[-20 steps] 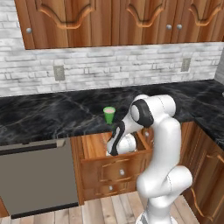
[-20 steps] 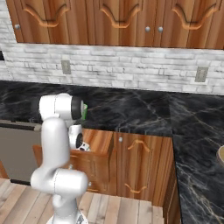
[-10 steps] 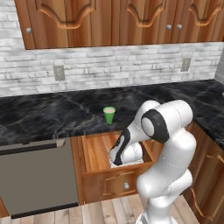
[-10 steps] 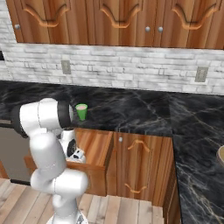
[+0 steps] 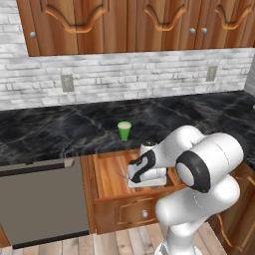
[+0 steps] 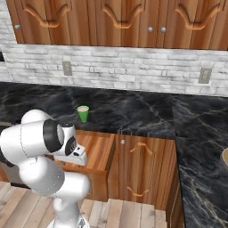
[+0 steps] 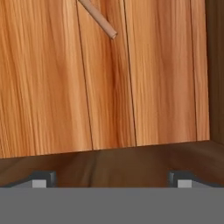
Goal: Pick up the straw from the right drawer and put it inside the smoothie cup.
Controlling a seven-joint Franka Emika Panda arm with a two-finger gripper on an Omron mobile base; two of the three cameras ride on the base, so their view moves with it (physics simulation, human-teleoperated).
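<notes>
- Gripper (image 7: 112, 179) low inside the right drawer (image 5: 107, 172), fingers spread wide, gripping nothing.
- Straw (image 7: 98, 18) lies flat on the drawer floor ahead of the tips, apparently untouched.
- Smoothie cup (image 5: 124, 131) upright on the black counter (image 5: 60, 132), behind the drawer.

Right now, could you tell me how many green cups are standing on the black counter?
1. The smoothie cup stands upright on the black counter, just behind the open right drawer. Others could be hidden behind the arm.
</notes>
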